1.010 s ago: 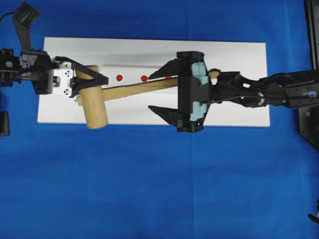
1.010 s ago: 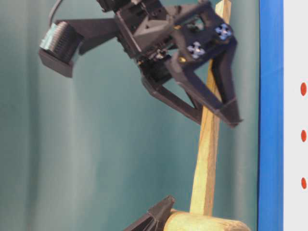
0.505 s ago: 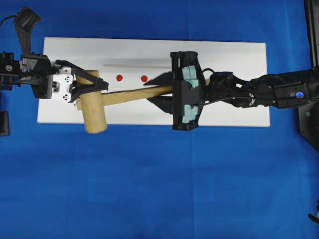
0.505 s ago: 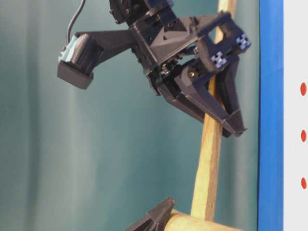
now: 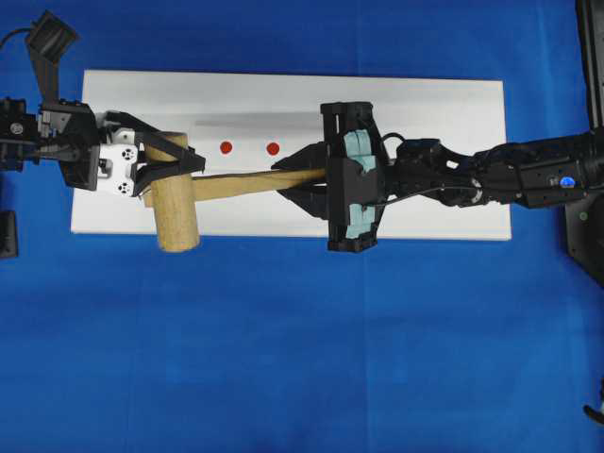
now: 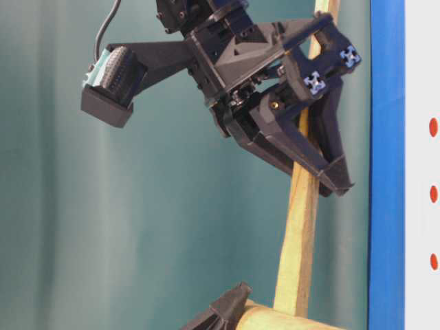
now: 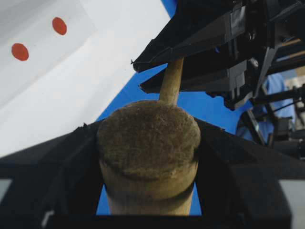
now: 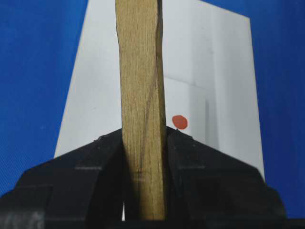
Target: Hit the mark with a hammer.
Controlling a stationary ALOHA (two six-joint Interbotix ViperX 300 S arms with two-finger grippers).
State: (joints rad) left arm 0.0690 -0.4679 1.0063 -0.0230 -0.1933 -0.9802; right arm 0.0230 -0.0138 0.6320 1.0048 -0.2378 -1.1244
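Note:
The light-wood hammer is held above the white board point(image 5: 425, 113). My left gripper point(image 5: 181, 159) is shut on its thick head point(image 5: 176, 212); in the left wrist view the head point(image 7: 147, 143) fills the space between the black fingers point(image 7: 57, 167). The handle point(image 5: 245, 183) runs right into my right gripper point(image 5: 291, 177), which is shut on it. The right wrist view shows the handle point(image 8: 140, 95) squeezed between both pads point(image 8: 183, 157). Two red marks point(image 5: 226, 147) point(image 5: 273, 148) sit on the board just beyond the handle. In the table-level view the right gripper point(image 6: 328, 180) clamps the slanted handle point(image 6: 297, 247).
Blue cloth point(image 5: 302, 359) covers the table around the board. A black fixture point(image 5: 587, 226) stands at the right edge and the left arm's base point(image 5: 19, 123) at the left edge. A clear strip point(image 5: 255, 121) lies on the board behind the marks.
My right gripper, open a second ago, has closed on the handle and shifted slightly left. The hammer head and left gripper have moved a little toward the front edge.

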